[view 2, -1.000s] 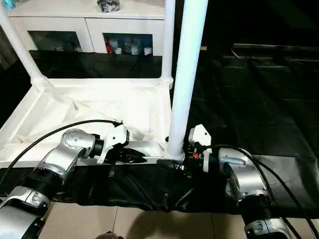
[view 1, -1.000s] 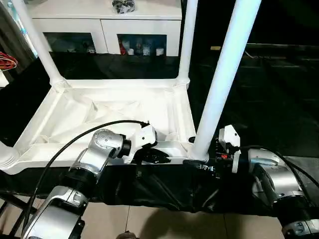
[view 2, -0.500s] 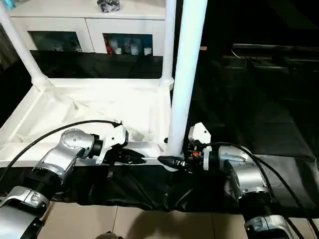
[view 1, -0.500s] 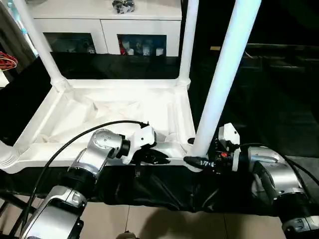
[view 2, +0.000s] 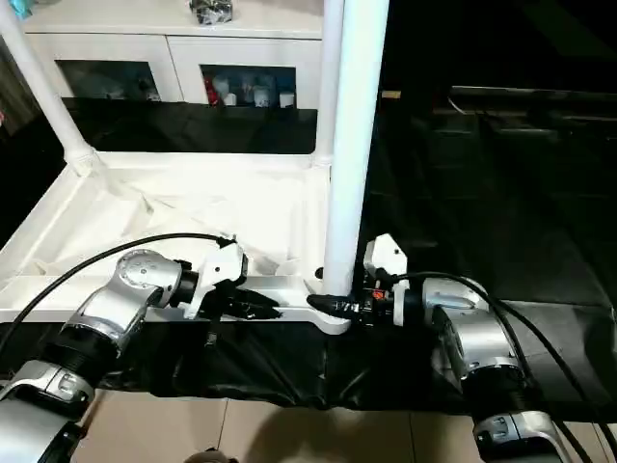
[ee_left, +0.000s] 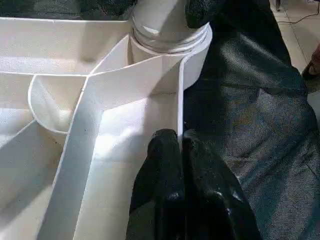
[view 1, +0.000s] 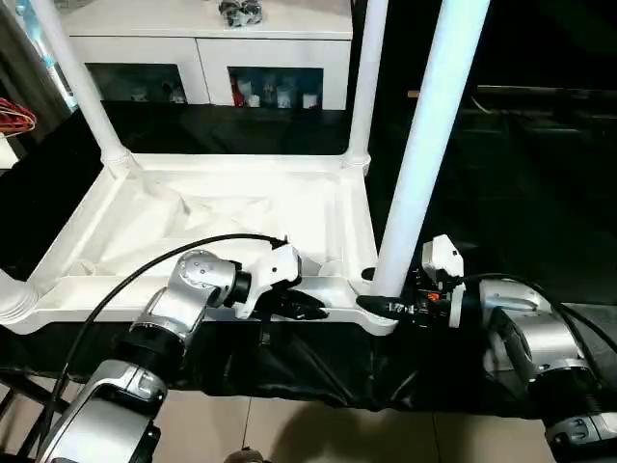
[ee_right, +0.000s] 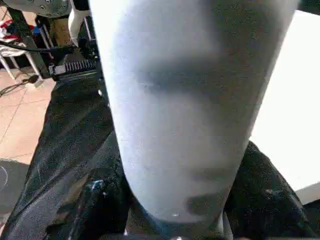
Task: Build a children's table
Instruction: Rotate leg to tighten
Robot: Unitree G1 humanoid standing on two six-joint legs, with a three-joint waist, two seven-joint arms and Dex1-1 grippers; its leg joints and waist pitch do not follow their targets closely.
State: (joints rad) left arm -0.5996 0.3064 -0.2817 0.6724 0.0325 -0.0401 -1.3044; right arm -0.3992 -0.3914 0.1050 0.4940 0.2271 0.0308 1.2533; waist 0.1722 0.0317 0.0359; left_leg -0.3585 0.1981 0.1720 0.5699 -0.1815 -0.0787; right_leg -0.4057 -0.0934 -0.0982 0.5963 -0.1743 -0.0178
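Note:
The white tabletop (view 1: 193, 217) lies upside down on a black cloth, ribs facing up. Legs stand in its corner sockets: far left leg (view 1: 82, 87), far right leg (view 1: 364, 77), near right leg (view 1: 424, 145), and the base of a near left leg (view 1: 10, 299). My left gripper (ee_left: 180, 145) is shut on the thin near rim wall, just beside the near right socket (ee_left: 170, 35). My right gripper (view 1: 381, 307) grips the base of the near right leg (ee_right: 190, 100), with one black finger (ee_right: 100, 200) pressed on either side.
A white glass-door cabinet (view 1: 202, 39) stands behind the table. The black cloth (view 1: 501, 193) stretches to the right and hangs over the near edge. Red wires (view 1: 12, 118) show at the far left. Tiled floor (view 1: 289, 434) lies below.
My right gripper has closed in around the near right leg's base, and the leg now stands a little more upright. The left gripper has kept its hold on the rim.

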